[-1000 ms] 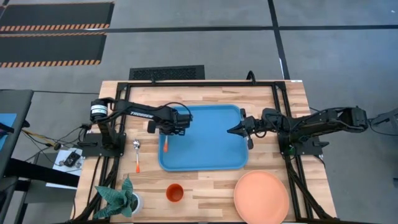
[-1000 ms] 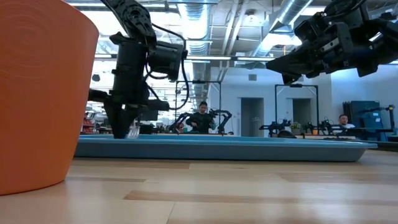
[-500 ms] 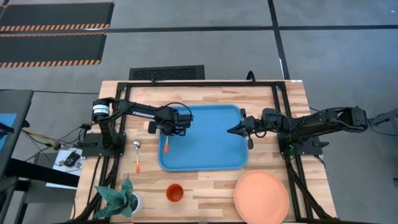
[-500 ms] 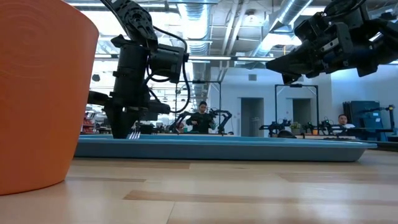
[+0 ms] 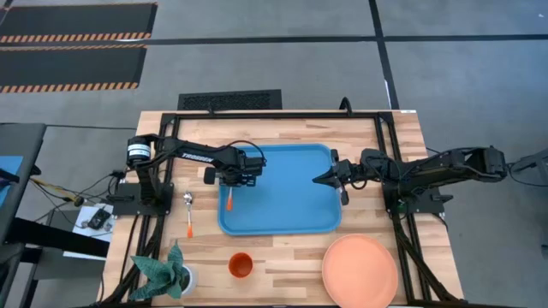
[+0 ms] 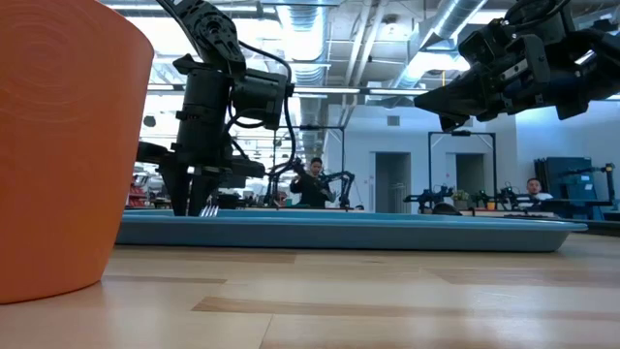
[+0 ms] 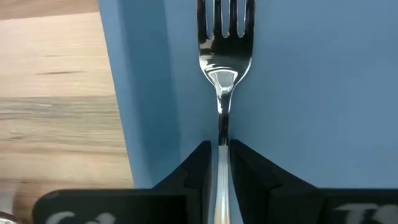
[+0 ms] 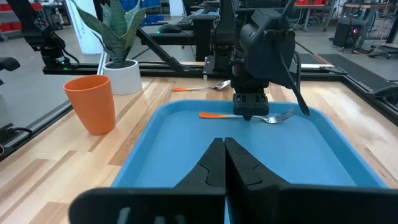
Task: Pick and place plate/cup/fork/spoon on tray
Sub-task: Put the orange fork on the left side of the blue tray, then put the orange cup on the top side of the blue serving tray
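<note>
On the wooden table (image 5: pixel 282 257) the blue tray (image 5: pixel 295 214) is sitting centrally, and we are seeing the left pincer (image 7: pixel 222 163) releasing the handle of the fork (image 7: pixel 224 50), apparently resting on the tray's floor near the left rim. The right pincer (image 8: pixel 224 163) is hovering clenched over the tray's opposite edge.

The tray (image 5: pixel 282 192) is bright blue; the plate (image 5: pixel 360 271) salmon-orange — the cup (image 5: pixel 241 264) a deeper orange. The fork (image 7: pixel 224 56) has a silver head and an orange handle — so does the spoon (image 5: pixel 188 214).
</note>
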